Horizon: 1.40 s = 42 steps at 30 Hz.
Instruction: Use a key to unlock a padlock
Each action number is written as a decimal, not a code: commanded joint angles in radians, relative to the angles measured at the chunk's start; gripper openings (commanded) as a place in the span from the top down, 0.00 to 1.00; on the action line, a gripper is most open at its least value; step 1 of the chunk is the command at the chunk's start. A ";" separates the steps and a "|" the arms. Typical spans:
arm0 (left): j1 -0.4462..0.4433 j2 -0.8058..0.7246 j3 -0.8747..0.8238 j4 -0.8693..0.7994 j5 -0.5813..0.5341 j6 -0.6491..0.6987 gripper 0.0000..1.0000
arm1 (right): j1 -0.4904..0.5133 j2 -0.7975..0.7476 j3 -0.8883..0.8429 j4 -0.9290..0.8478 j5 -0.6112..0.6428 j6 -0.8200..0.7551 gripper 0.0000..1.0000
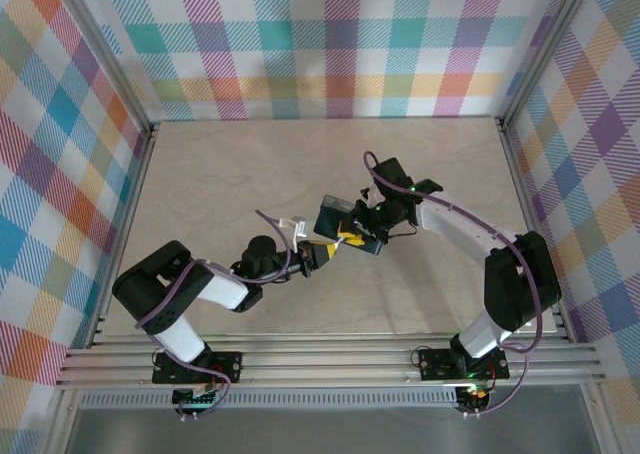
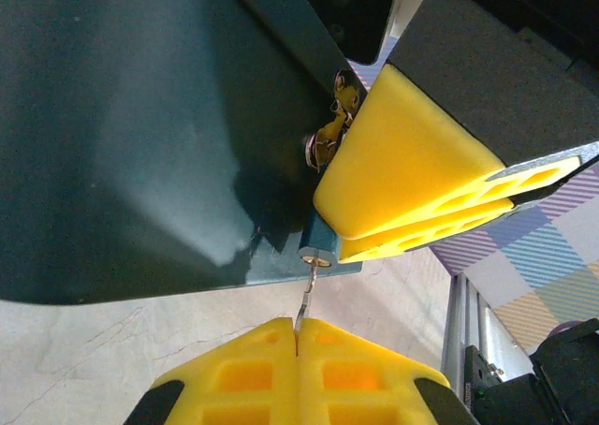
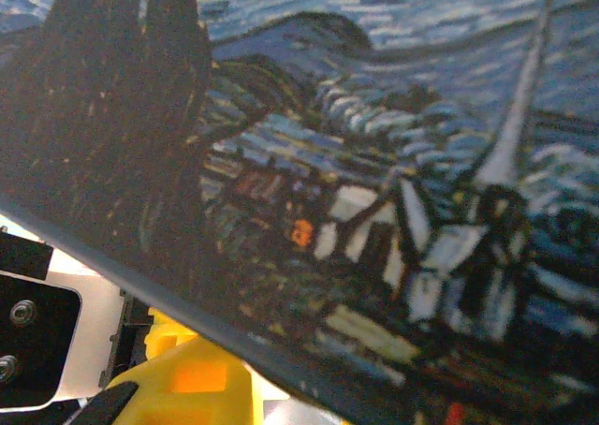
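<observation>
Key (image 2: 305, 303) pinched btwn left fingers (image 2: 253, 369), tip at padlock (image 2: 316, 249) keyhole

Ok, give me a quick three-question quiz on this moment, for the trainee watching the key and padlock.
1. True or false: the left gripper has its jaws standing open.
2. Where is the tip of the key? A: hanging free in the air. B: at the keyhole of the padlock. C: hidden inside the jaws.
3. What painted thing does the right wrist camera face up close?

Key
1. False: the jaws are shut on the key.
2. B.
3. The tin, on its starry-night side.
</observation>
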 commanded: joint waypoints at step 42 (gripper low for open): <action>-0.184 0.347 -0.006 0.115 -0.219 -0.063 1.00 | 0.041 -0.105 -0.510 0.558 0.240 0.271 0.42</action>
